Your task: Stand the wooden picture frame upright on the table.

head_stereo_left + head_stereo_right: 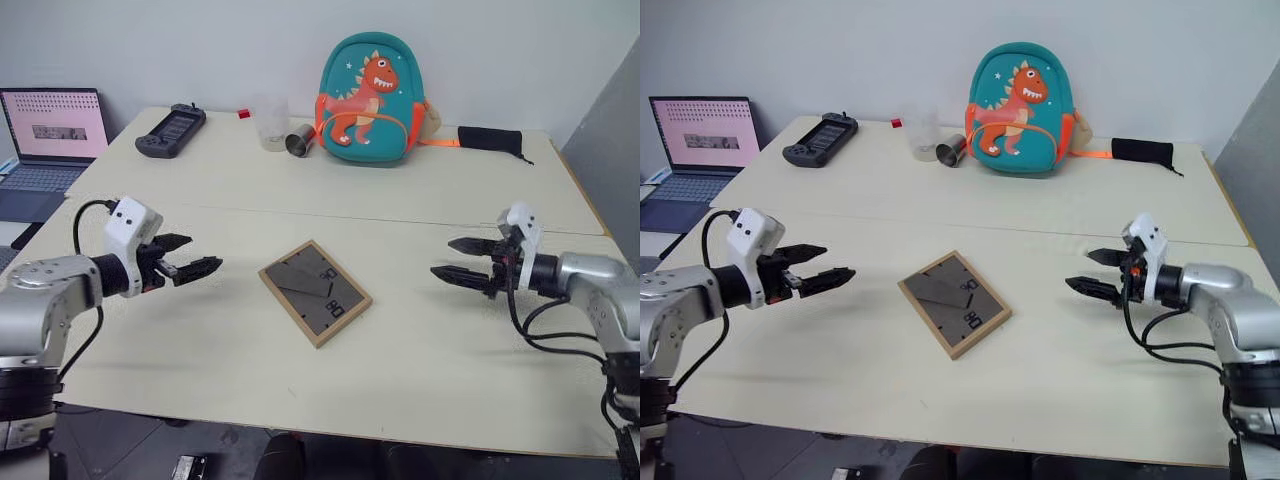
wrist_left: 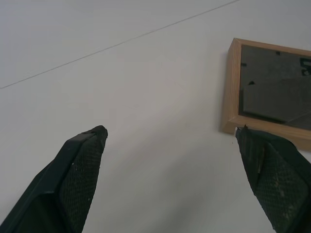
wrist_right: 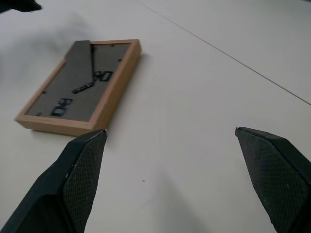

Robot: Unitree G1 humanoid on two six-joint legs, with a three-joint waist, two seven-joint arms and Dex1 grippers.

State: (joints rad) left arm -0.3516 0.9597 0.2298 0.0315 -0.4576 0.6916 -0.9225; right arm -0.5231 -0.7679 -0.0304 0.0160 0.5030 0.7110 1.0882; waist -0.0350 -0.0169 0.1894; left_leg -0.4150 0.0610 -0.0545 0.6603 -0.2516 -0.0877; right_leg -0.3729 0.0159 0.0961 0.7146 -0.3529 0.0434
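Far left, off the bench (image 1: 420,390): open laptop (image 1: 52,130). Left gripper (image 1: 197,257) over the bench's left side, jaws wide, holding nothing, aimed toward the middle. Centre, near the seam: wooden picture frame (image 1: 314,292) lying flat, dark back panel up, turned diagonally, well apart from both grippers. Far edge: black console (image 1: 171,130), clear cup (image 1: 270,122), metal cup (image 1: 298,141), dinosaur backpack (image 1: 368,98). Right gripper (image 1: 452,259) on the right, jaws wide, empty.
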